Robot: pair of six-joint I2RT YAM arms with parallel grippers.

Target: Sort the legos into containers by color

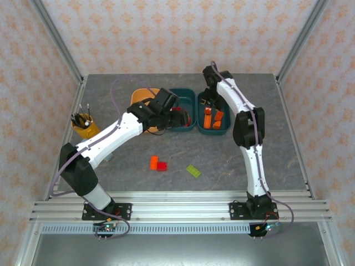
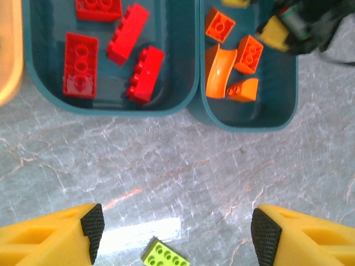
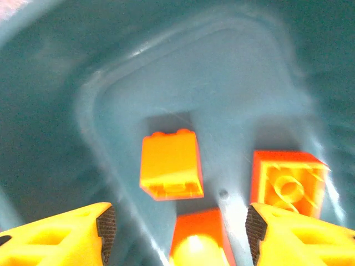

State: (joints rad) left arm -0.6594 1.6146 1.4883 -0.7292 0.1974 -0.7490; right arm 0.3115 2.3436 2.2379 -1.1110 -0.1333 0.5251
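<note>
Three loose at centre of top view: orange brick (image 1: 153, 162), red brick (image 1: 162, 166), lime brick (image 1: 193, 170). Likely light, stiff, slick; pinch flat sides. Left gripper (image 2: 177, 235) wide apart, empty; right gripper (image 3: 180, 227) agape inside teal tray (image 3: 166, 83).

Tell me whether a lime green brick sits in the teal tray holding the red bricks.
No: in the left wrist view that teal tray holds only red bricks, while the lime green brick lies on the table.
</note>
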